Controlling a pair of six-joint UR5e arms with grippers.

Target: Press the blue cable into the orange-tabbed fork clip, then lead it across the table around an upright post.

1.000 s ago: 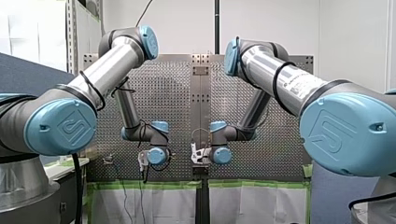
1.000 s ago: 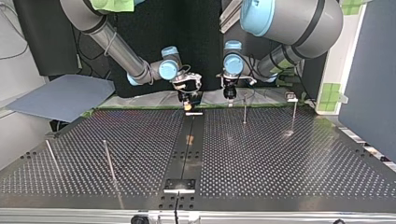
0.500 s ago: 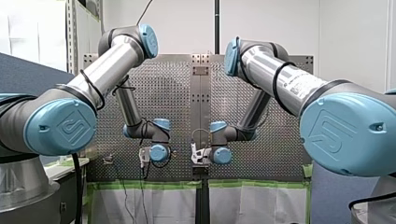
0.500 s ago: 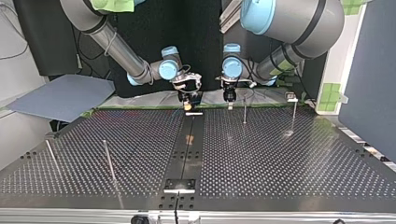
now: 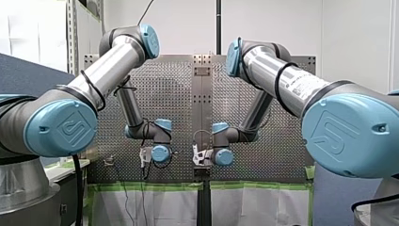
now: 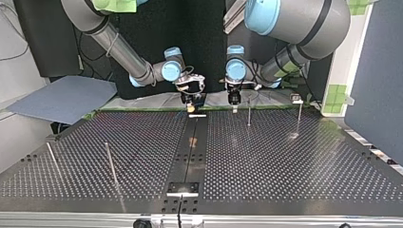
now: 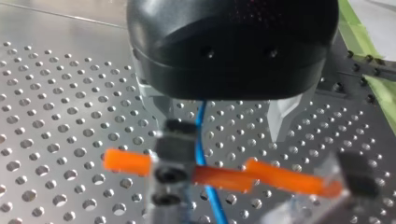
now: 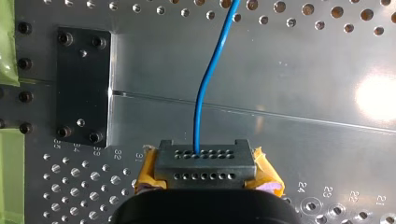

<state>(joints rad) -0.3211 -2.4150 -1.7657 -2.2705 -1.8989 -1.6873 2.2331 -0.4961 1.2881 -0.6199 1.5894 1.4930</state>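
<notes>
Cable, blue: free between spread fingers of left gripper, crossing orange-tabbed clip. Change: slight sideways nudge of left gripper, likely press alignment. Right gripper: clenched on grey block.

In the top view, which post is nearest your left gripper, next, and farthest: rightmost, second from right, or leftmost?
From my left gripper:
1. Second post from right, just beside it.
2. Rightmost post, toward the view's right.
3. Leftmost post, far across the table.

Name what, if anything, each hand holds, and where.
My right hand pinches the grey block at the blue cable's end between its yellow pads. My left hand is open, the cable passing between its fingers.
</notes>
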